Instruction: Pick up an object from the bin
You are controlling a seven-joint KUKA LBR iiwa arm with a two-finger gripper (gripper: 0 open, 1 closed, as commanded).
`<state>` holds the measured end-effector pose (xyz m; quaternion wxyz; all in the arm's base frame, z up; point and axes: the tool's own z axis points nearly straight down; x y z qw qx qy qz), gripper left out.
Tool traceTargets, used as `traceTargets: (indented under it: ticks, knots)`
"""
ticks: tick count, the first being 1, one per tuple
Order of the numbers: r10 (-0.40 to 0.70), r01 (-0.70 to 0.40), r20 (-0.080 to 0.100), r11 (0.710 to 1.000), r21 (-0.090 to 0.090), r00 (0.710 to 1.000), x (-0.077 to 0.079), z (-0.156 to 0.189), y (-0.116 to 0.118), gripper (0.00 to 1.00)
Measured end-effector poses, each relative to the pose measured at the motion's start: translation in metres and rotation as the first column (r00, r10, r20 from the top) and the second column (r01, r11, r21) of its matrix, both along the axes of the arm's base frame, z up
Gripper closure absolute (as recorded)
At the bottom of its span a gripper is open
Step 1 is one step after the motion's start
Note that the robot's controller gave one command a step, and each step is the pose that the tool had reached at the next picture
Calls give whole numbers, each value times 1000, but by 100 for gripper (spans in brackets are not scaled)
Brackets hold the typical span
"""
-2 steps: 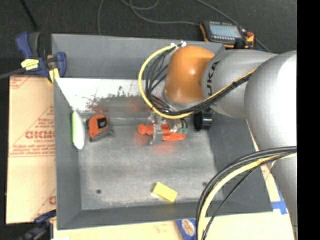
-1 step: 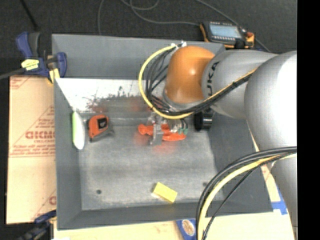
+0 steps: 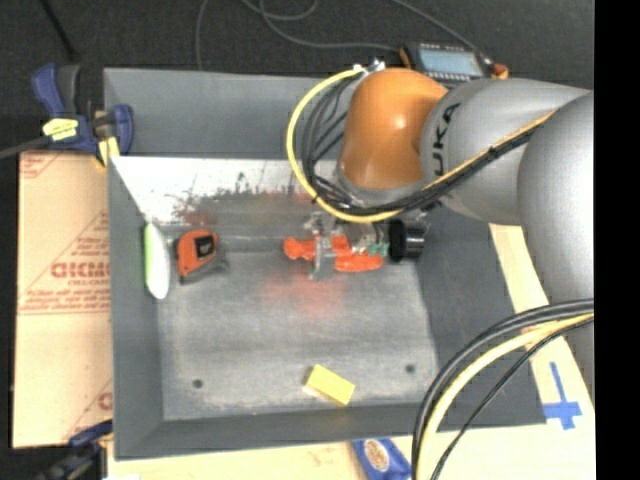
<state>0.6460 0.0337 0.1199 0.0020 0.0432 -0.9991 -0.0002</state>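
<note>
My gripper (image 3: 321, 248) is down near the back of the bin, right of the middle, under the arm's wrist. It sits on top of an orange tool-like thing (image 3: 348, 256) with a green end, which lies flat on the bin floor. Orange shows on both sides of the gripper. Whether the thing is gripped cannot be made out. An orange and black tape measure (image 3: 197, 253) lies well to the left of the gripper, close to the left wall.
A long white and green thing (image 3: 155, 260) lies against the left wall beside the tape measure. A yellow block (image 3: 330, 384) rests near the front wall. The arm and its cables cover the bin's back right part.
</note>
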Motion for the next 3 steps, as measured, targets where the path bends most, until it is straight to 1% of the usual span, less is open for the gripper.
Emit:
traceTargets:
  ticks: [1, 2, 3]
  knots:
    - [10, -10, 8, 1000, 0, 1000, -20, 42, -29, 100]
    - [-1, 1, 7, 1000, -4, 1000, -26, 75, -10, 100]
    - [52, -52, 4, 999, 3, 999, -26, 123, 4, 100]
